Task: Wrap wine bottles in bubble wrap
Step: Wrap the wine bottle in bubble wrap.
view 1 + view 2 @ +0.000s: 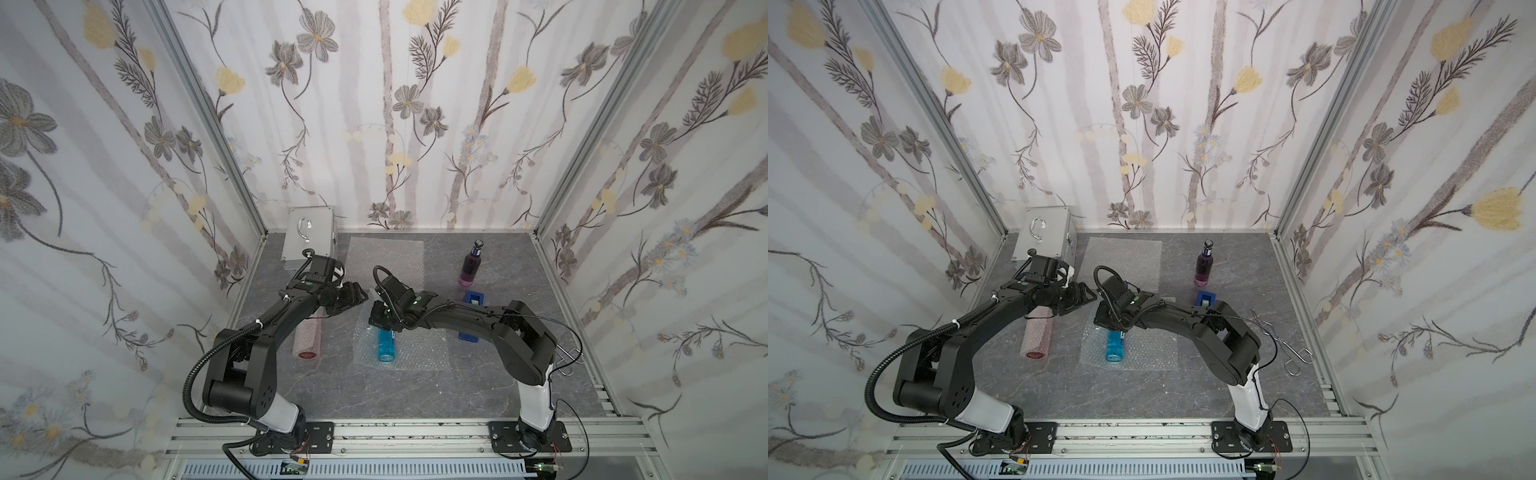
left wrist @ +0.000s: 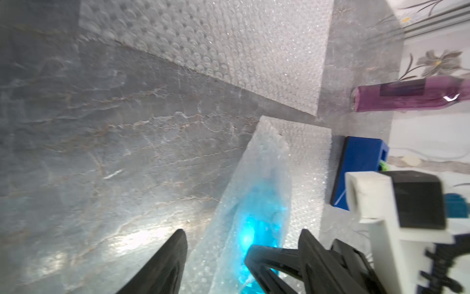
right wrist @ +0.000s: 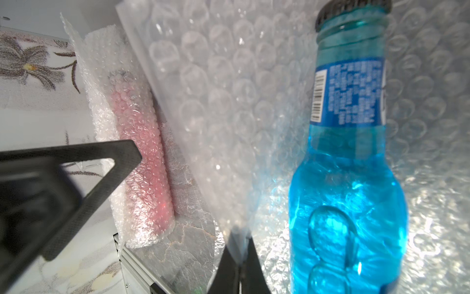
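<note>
Right gripper [image 3: 239, 241] jaws pinch the bubble wrap [image 3: 216, 101] edge beside the blue bottle [image 3: 348, 191]; left gripper [image 2: 241, 231] jaws stand apart. Next, probably: fold it over.

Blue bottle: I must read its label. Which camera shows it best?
Right wrist view: the blue bottle fills the frame, cap and label clear. Both top views show it small, neck hidden by the right arm. Left wrist view shows only a blue blur through bubble wrap.

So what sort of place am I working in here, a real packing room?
Probably an enclosed robot test cell, not a packing room: floral-papered wall panels on three sides, aluminium frame posts at the corners, and a marble-look tabletop with a slotted mounting rail along its front.
</note>
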Motion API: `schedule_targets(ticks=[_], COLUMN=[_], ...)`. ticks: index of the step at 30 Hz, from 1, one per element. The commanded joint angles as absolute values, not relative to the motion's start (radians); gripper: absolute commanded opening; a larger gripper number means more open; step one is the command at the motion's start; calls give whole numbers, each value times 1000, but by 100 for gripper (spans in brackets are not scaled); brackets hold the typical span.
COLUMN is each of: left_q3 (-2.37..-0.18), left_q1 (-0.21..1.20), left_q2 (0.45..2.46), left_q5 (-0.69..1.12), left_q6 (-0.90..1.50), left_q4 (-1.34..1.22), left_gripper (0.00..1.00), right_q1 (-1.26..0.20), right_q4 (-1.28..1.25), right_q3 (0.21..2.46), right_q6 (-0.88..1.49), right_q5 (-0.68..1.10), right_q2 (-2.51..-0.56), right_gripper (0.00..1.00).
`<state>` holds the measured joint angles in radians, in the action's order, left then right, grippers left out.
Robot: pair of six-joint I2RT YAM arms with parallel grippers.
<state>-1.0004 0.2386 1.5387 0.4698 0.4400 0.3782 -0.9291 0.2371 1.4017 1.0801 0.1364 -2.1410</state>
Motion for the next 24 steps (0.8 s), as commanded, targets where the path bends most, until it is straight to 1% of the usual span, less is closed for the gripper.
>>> schedule_targets(ticks=[1,8,14,17,20,24], left_q3=[-992,-1059,-1071,-1062,-1052,-1043], left_q1=[237,241,250,257,264,269], left_q2=[1570,1685,1708,1696,1678,1679], left_q5=[400,410,465,478,480,471], left_q6=[330,321,336,339,337,330], left_q4=[361,392,391,387,385,379], left_gripper=[67,49,34,34,41,40], right_q1=[-927,-922,-916,-916,-915,-916], right_q4=[191,181,174,175,174,175], right_q3=[1402,1398,1400,1400,1399,1401], right_q6=[1080,1075,1071,1071,1071,1071], right_q5=[143,153,162,163,163,164], right_q2=[-2132,-2134,-2140,-2142,-2141,-2143], right_gripper=[0,0,0,0,0,0])
